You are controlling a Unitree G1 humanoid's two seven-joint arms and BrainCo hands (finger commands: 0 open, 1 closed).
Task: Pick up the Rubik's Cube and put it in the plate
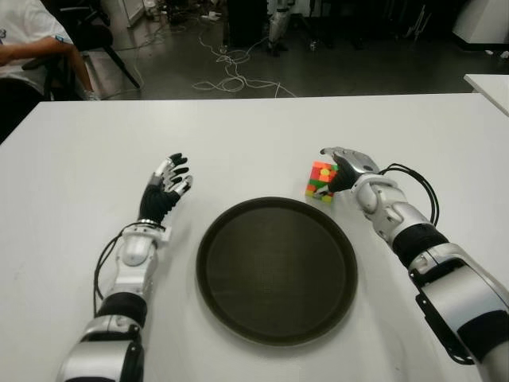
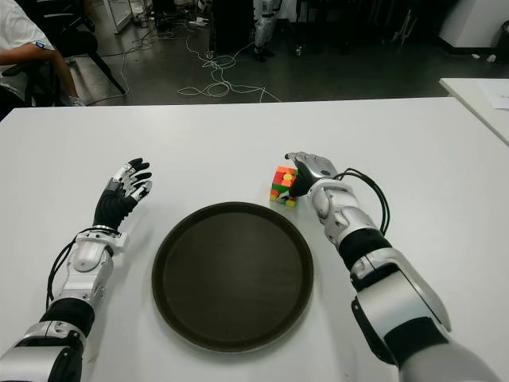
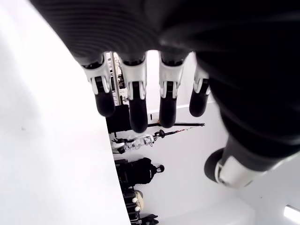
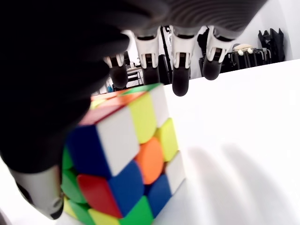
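On the left: left hand (image 1: 163, 191) shows left of the plate (image 1: 238, 318); fingers spread, holding nothing
Centre: plate bare on the white table (image 1: 254, 135)
Far right: Rubik's Cube (image 1: 320, 181) on the table just beyond the rim; right hand (image 1: 343, 169) against it, fingers extended, not clamped
Risk: a loose grip could tip or push the cube away

Even overhead light, soft shadows; wrist views blurred close up.

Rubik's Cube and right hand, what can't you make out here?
- Rubik's Cube: eye views, side facing the right hand hidden behind it.
- Grip: right wrist view, thumb contact cut off; fingers extend past the cube, not closed.
- Plate: fully visible, empty.
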